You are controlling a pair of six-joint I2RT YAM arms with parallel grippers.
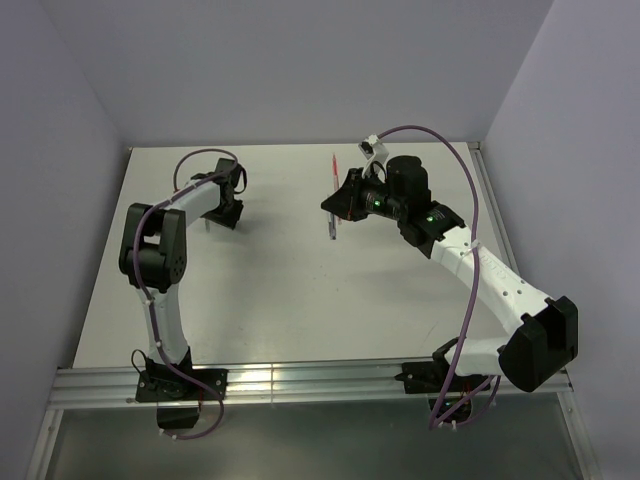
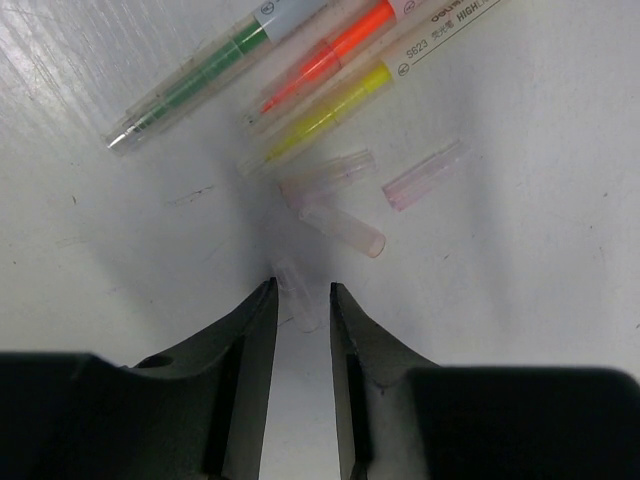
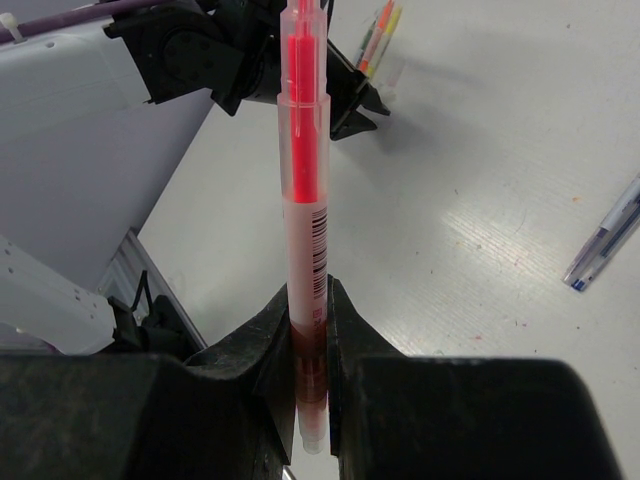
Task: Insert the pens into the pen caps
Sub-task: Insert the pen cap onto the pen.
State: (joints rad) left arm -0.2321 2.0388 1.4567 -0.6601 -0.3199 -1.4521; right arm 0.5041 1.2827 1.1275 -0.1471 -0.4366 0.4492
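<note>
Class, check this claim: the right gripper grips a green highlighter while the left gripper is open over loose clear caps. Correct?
No. The right wrist view shows the right gripper shut on a red highlighter, not a green one. The left gripper is indeed open over the loose clear caps.

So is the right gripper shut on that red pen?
Shut: the right gripper clamps the red pen, fingers pressed against its barrel both sides.
</note>
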